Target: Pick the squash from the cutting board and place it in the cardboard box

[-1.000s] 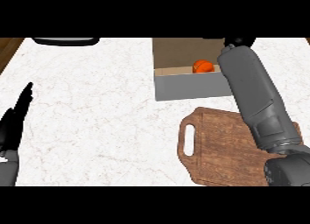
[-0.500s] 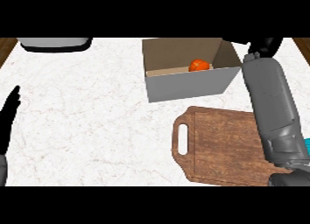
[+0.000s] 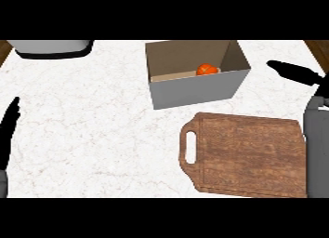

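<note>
Marble counter (image 3: 92, 121): squash (image 3: 207, 69) in cardboard box (image 3: 194, 74), axis unclear; right hand (image 3: 299, 73) fingers straight, left hand (image 3: 3, 135) too.

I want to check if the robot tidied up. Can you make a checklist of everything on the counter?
Surface: white marble counter, wood edge at the far corners.
Job's things: orange squash inside the box; cutting board bare, handle slot to the left.
Clutter: grey and black object at the far left, cut off by the view.
Hands: left hand open, resting at the left edge; right hand open, right of the box, holding nothing.
Cables: nothing seen.
Surroundings: nothing seen.
</note>
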Motion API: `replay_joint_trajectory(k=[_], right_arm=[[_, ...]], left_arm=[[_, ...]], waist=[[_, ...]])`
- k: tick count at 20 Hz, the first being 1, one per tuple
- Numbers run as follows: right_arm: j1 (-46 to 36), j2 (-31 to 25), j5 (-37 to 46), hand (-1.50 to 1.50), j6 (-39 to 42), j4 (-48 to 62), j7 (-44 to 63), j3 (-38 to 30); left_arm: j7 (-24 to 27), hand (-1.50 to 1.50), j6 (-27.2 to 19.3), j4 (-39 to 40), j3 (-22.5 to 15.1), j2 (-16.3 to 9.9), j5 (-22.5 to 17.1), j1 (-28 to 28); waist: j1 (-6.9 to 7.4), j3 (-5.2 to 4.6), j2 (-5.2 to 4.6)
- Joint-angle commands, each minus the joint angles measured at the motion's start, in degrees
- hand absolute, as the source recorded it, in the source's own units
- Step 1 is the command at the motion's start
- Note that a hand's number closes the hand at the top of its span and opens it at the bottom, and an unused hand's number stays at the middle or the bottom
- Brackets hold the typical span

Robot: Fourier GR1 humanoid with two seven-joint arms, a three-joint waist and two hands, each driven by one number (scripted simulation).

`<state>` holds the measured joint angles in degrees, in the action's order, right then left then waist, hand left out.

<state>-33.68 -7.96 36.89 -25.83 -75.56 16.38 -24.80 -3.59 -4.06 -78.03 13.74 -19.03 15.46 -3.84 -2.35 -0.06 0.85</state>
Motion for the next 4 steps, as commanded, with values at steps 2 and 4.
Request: replay_joint_trajectory(k=[2, 4], right_arm=[[16.35, -0.32, -3.44, -1.50, 10.96, -20.53, 4.16, 2.21], [18.63, -2.91, -4.13, -1.50, 16.55, -27.83, 10.12, 2.42]], left_arm=[[-0.76, 0.00, 0.78, -1.52, 0.22, -0.11, -0.44, 1.57], [-0.39, 0.00, 0.89, -1.65, 0.50, -0.70, -0.35, 0.67]], waist=[[-0.50, 0.00, 0.17], [0.19, -0.03, -0.14]])
